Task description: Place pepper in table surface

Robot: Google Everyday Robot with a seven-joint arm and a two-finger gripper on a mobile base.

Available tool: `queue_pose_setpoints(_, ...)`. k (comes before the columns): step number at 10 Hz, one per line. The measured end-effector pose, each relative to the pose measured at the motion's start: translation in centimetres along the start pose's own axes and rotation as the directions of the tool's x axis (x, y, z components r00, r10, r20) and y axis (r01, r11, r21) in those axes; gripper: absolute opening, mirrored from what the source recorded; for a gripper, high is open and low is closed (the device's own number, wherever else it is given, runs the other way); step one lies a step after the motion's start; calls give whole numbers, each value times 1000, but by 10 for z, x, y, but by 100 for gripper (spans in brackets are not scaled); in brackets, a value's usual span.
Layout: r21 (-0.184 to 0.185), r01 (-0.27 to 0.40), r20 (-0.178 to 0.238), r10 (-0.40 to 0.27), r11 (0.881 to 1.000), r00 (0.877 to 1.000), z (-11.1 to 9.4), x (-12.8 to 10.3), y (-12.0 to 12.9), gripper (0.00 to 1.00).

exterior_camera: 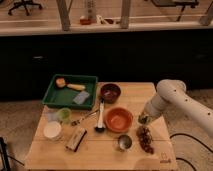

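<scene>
We saw the gripper point(144, 119) hanging low over the bench point(95, 152), between the orange bowl point(119, 119) and the grapes point(145, 139). A dull-green lump at its tip looked like the pepper point(144, 119), though we could not tell whether the gripper clenched it.

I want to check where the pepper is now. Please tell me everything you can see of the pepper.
The pepper shows only as a small dull-green lump at the tip of the gripper, low over the right side of the table. It sits between the orange bowl on its left and the grapes just below it. Its shape and stem cannot be made out, nor whether it already rests on the wood or touches the grapes.
</scene>
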Motion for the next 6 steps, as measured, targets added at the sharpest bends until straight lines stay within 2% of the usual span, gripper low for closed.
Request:
queue_pose_setpoints(2,18,-12,-16,12,1000,1000,-7,3,-2,26)
queue_pose_setpoints(3,26,-21,-25,22,999,999,-10,6,-4,39)
queue_pose_setpoints(4,30,-26,-29,26,999,999,-11,7,-5,47)
queue_pose_setpoints(6,33,-34,-36,36,999,999,-13,11,-8,68)
